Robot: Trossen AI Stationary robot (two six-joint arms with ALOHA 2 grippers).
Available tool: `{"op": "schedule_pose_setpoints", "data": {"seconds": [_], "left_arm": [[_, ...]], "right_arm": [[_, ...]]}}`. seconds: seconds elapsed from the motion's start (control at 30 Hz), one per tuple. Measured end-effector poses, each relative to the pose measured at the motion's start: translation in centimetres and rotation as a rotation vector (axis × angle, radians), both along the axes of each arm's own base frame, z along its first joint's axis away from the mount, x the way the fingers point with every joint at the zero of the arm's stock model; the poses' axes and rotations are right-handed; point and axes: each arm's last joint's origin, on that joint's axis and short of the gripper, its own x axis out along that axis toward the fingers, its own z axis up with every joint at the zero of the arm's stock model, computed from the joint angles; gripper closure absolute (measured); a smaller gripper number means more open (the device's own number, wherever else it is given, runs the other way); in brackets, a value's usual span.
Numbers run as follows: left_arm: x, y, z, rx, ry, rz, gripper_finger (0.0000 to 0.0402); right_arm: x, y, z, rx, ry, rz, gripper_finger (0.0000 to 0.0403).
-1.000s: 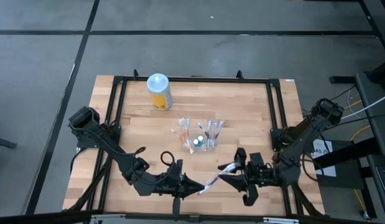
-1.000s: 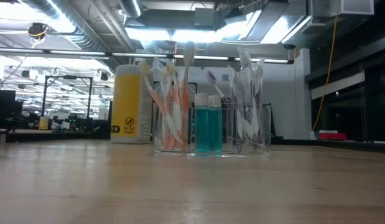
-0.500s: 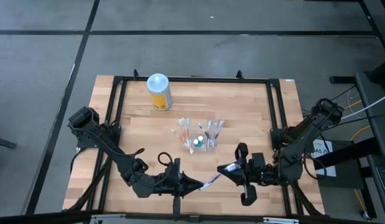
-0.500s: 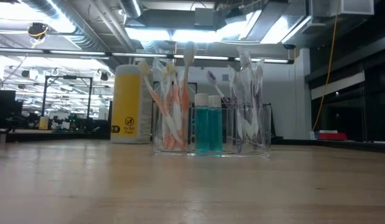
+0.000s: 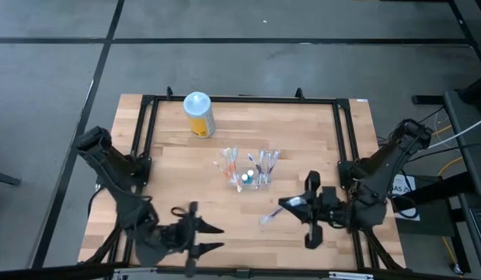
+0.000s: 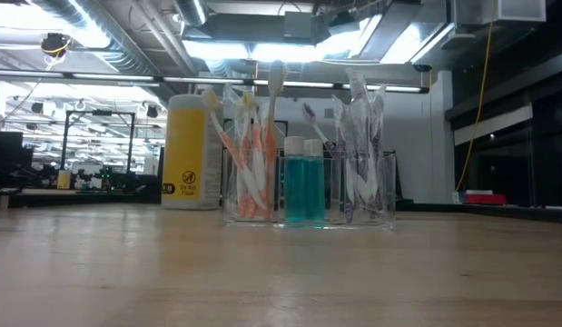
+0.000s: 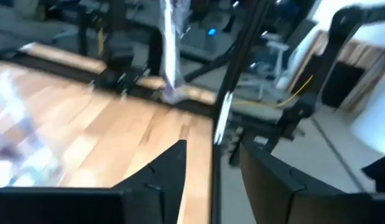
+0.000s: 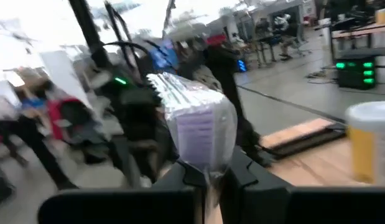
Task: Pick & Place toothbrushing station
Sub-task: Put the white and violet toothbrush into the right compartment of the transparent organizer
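From above we see even, soft light on the pale wooden desk (image 5: 302,140), with only faint shadows under the dark arms and no glare. At desk height, bright ceiling strip lights (image 6: 253,45) in the room behind blow out to white, and the clear plastic holder with wrapped toothbrushes (image 6: 308,182) is backlit; the near desk surface is soft and out of focus. Both wrist views are heavily smeared by motion blur. In the right wrist view the crinkled clear wrapper around a purple toothbrush (image 8: 201,134) catches white highlights, and the room behind it is washed out.
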Motion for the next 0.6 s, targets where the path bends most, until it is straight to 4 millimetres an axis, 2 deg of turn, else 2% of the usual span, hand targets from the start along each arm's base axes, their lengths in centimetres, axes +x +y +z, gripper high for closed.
{"op": "schedule_pose_setpoints", "data": {"seconds": [0.17, 0.4, 0.6], "left_arm": [[-2.4, -0.8, -1.2, 0.040, 0.088, 0.033, 0.0251], [-2.2, -1.3, -3.8, -0.012, 0.208, 0.043, 0.0267], [-2.2, -2.0, -5.1, -0.020, 0.271, 0.016, 0.0278]], "right_arm": [[1.3, -2.1, -1.6, -0.120, 0.154, -0.090, 0.0387], [3.6, -6.3, -4.5, -0.160, 0.393, -0.156, 0.0387], [4.0, -8.9, -8.0, -0.152, 0.477, -0.203, 0.0387]]}}
